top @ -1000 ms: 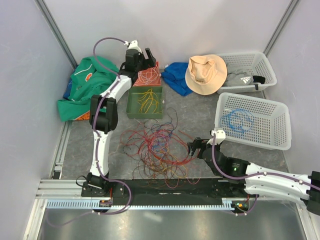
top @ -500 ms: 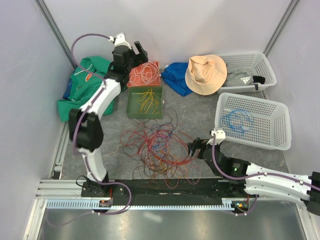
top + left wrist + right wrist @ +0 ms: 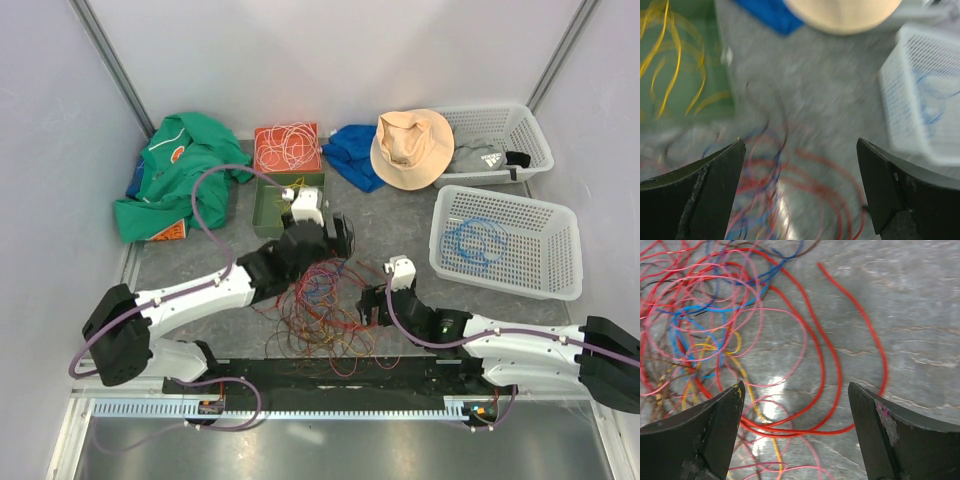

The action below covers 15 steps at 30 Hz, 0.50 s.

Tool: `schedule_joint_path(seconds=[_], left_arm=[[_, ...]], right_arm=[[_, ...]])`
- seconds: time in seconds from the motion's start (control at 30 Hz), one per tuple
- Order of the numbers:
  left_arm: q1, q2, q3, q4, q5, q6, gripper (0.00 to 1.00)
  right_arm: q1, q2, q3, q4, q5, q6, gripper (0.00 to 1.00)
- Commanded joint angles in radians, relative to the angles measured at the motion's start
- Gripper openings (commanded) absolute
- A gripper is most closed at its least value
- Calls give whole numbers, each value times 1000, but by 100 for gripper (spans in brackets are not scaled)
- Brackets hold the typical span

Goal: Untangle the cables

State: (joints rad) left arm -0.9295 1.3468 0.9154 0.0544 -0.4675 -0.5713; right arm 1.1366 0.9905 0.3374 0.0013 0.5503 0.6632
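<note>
Cables point(image 3: 320, 300) are piled lower centre in the top view, on the table point(image 3: 400, 215) between both arms. Left gripper point(image 3: 800, 145) and right gripper point(image 3: 795, 387) hover over the pile, fingers apart, holding nothing. Suggest the right takes the red loop point(image 3: 872, 331) at the pile's right edge, where nothing crosses it, then pulls outward slowly.

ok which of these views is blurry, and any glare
Left wrist view: smeared throughout, the cables and green tray soft. Right wrist view: sharp, with one white glare patch on the table among the strands. Top external view: sharp except for the blurred moving left arm, evenly lit.
</note>
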Motion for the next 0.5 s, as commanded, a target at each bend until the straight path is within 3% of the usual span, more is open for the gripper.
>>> schedule_joint_path(seconds=[0.0, 0.13, 0.27, 0.37, 0.47], left_arm=[[-138, -130, -96, -137, -270, -212, 100], [-265, -111, -102, -336, -319, -399, 100], [-269, -90, -147, -534, -235, -773, 100], [-267, -133, -228, -538, -183, -903, 100], [-267, -176, -314, -358, -134, -825, 100]], right_arm=[[3, -4, -1, 101, -70, -5, 91], [5, -10, -15, 77, -46, 6, 91], [5, -61, -23, 33, -17, 21, 92], [5, -105, -29, 0, 13, 27, 93], [5, -151, -29, -75, 49, 36, 93]])
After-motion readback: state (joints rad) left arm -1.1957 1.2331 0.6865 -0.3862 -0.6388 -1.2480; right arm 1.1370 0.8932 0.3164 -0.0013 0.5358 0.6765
